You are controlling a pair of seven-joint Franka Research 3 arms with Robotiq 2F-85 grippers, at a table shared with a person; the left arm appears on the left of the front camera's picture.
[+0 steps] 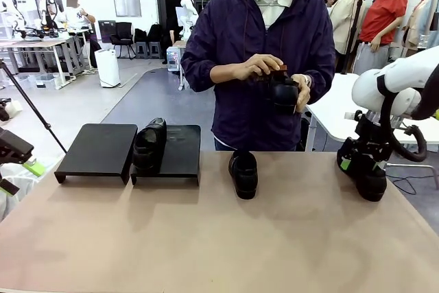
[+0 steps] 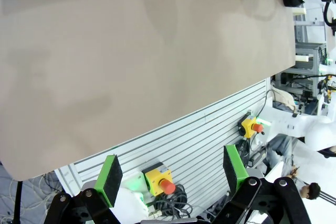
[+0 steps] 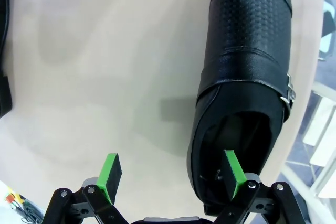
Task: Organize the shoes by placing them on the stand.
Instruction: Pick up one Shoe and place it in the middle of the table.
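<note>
**Right end effector open at shoe heel**

The right end effector [image 3: 170, 174] is wide open and grips nothing. One finger [image 3: 231, 169] sits at the heel opening of the right shoe [image 3: 247, 66], the other over the bare table [image 3: 105, 51]. The left end effector [image 2: 170, 179] is wide open and empty, off the table's near edge. A second shoe [image 1: 149, 145] stands on the stand [image 1: 96, 145]. A third shoe [image 1: 243, 173] lies mid-table. A person's hand [image 1: 257, 66] holds the fourth shoe [image 1: 283, 92].

4 glossy black shoes [image 1: 243, 173]: 1 on the stand [image 1: 96, 147], 2 on the table [image 1: 206, 238], 1 in a person's hands [image 1: 257, 66].
</note>
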